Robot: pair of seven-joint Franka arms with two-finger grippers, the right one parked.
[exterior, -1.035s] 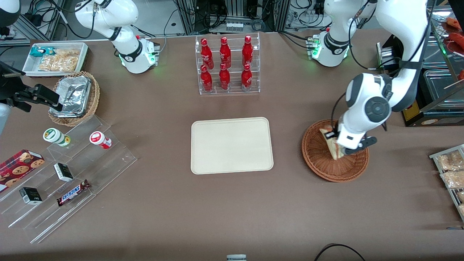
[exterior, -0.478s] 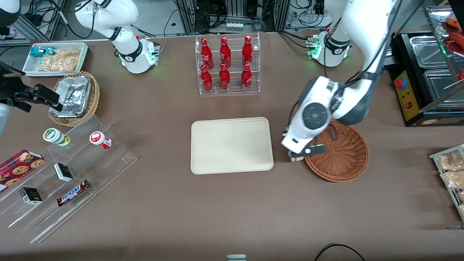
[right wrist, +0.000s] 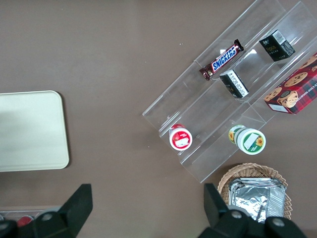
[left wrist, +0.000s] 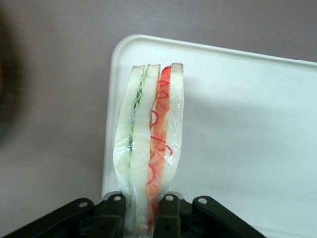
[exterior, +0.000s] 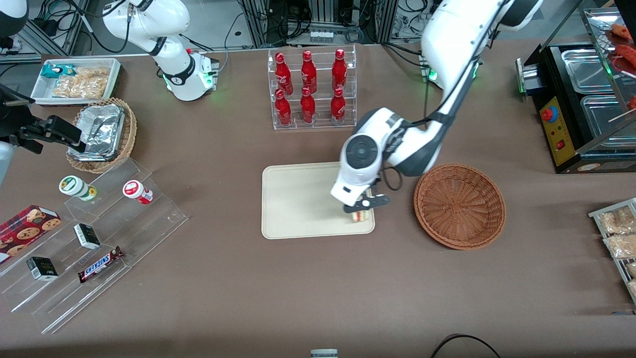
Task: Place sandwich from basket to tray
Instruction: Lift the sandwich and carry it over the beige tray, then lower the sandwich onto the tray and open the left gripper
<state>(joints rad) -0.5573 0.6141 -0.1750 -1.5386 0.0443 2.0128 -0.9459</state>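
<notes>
The gripper (left wrist: 143, 218) has its black jaws clamped on the sandwich (left wrist: 148, 148), a soft wedge of pale bread with green and red layers, above the smooth cream tray (exterior: 298, 199) at its corner nearest the round woven wicker basket (exterior: 459, 206).
</notes>
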